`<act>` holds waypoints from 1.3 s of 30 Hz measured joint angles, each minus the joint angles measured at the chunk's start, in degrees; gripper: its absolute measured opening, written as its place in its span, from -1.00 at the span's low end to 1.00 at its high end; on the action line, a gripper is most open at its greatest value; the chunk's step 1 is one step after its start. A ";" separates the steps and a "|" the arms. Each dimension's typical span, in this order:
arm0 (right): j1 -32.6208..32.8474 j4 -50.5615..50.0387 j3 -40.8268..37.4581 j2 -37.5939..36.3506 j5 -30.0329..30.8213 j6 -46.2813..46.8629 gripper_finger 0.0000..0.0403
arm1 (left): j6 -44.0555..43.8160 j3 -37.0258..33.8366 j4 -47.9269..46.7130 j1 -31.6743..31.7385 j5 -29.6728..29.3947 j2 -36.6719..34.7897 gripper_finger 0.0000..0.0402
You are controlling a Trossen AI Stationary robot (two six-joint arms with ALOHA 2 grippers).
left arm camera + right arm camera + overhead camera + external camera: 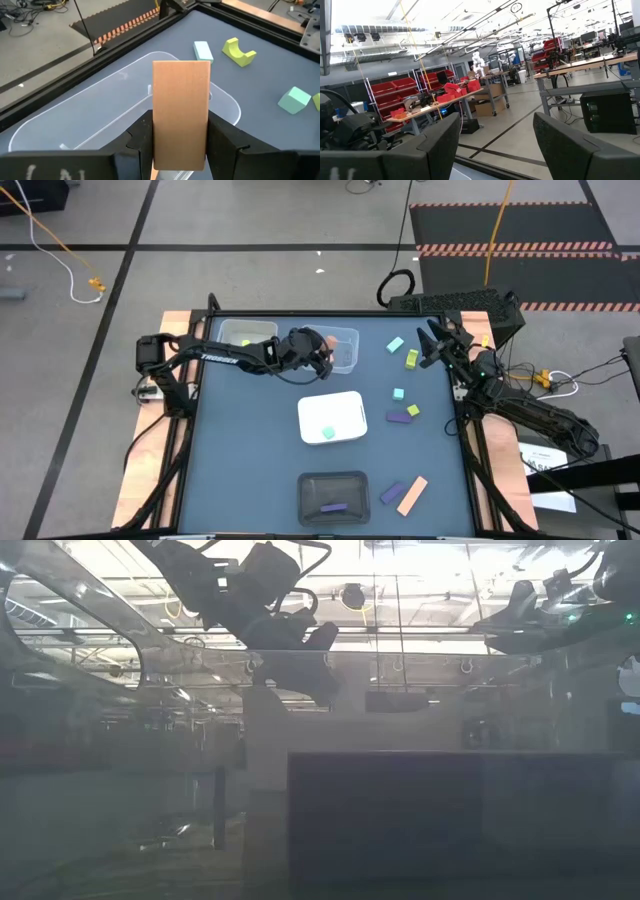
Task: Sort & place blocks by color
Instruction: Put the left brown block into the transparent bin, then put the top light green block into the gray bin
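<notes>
My left gripper (322,363) is shut on a peach-orange bar (180,110) above the clear tray (343,350) at the table's far middle. A second clear tray (247,332) to its left holds a yellow-green block. The white tray (331,418) holds a mint block (327,432), and the dark tray (334,496) holds a purple bar (333,506). Loose blocks lie on the right half: mint (395,344), yellow-green (412,358), purple (399,417) and peach (412,495) among them. My right gripper (495,145) waits open at the far right edge. My left gripper pinches the peach-orange bar by its two long narrow sides (156,145), toward the bar's rear end, between its two fingers. The fingers come slanting down from the table's left and lie along the bar. The bar sticks out past the fingertips, lifted clear over the clear tray (100,125).
A yellow-green arch block (238,51) and two mint blocks (202,51) (295,99) lie just beyond the clear tray. A raised black frame (300,313) rims the table. Bare mat (240,450) lies at the near left.
</notes>
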 joint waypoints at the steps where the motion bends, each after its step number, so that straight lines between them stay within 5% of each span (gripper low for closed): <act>1: 0.00 0.02 0.01 0.01 -0.01 0.00 0.23 | 0.00 0.00 -0.09 0.00 0.00 0.00 -0.35; 14: 0.00 4.34 0.00 0.00 0.00 1.49 0.23 | -0.07 0.00 -0.09 0.00 -1.03 0.00 0.21; 19: 0.00 4.33 0.00 0.00 1.75 1.91 0.23 | -2.69 0.00 -0.10 -0.54 -0.76 -0.76 0.15; 26: -0.02 4.95 0.00 0.02 1.55 1.40 0.23 | -4.91 0.02 -3.66 -3.93 10.63 -4.45 -0.01; 31: -0.01 7.50 0.00 0.00 1.51 4.66 0.23 | -5.55 0.00 -7.17 -9.34 12.26 -6.45 -0.13; 39: 0.02 -11.30 1.07 2.95 6.67 6.08 0.23 | -5.66 0.00 -10.21 -16.46 11.26 -10.77 -0.28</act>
